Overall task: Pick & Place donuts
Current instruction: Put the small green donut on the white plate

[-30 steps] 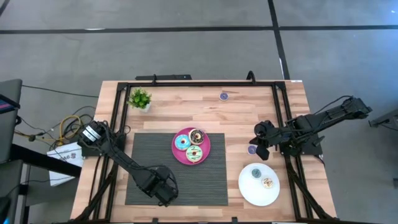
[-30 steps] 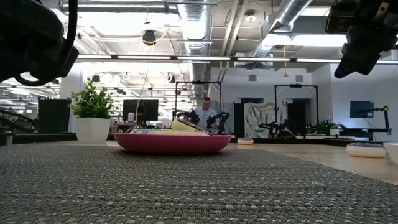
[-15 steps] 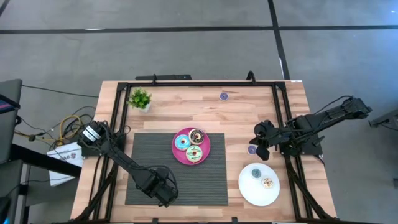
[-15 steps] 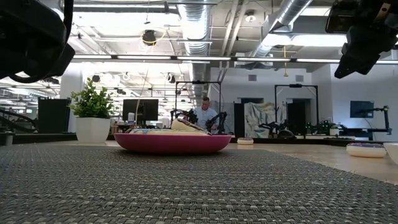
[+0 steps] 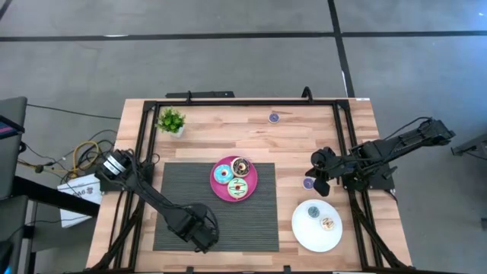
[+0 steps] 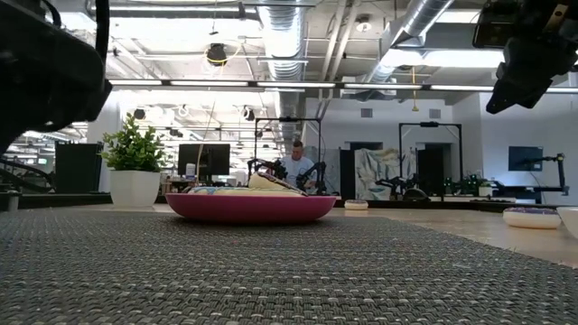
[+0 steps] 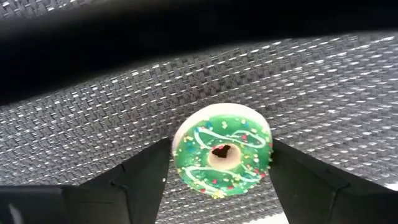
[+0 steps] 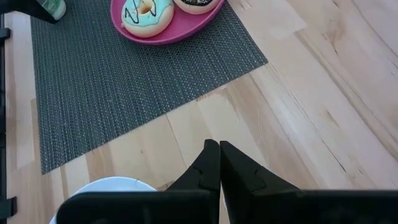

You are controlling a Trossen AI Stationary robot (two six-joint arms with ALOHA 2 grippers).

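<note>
left tool (image 7: 221, 163) open around green donut (image 7: 222, 157), over mat (image 5: 251, 221) at 7 o'clock of pink plate (image 5: 252, 188) | right tool (image 8: 219, 163) together, idle | risk: shallow edge grip, donut slips

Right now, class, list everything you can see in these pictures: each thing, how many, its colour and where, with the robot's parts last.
wooden table: one, pale.
woven mat: one, dark grey, table's left half.
pink round plate: one, mat's right edge.
plate donuts: three; blue, chocolate, green-and-cream.
white round plate: one, near right corner.
its donuts: two; grey-blue, cream.
purple donuts: two, bare wood.
potted plant: one, green, far left.
person: one, room behind.
left gripper: above mat, open around green sprinkled donut.
right gripper: shut, above bare wood.
</note>
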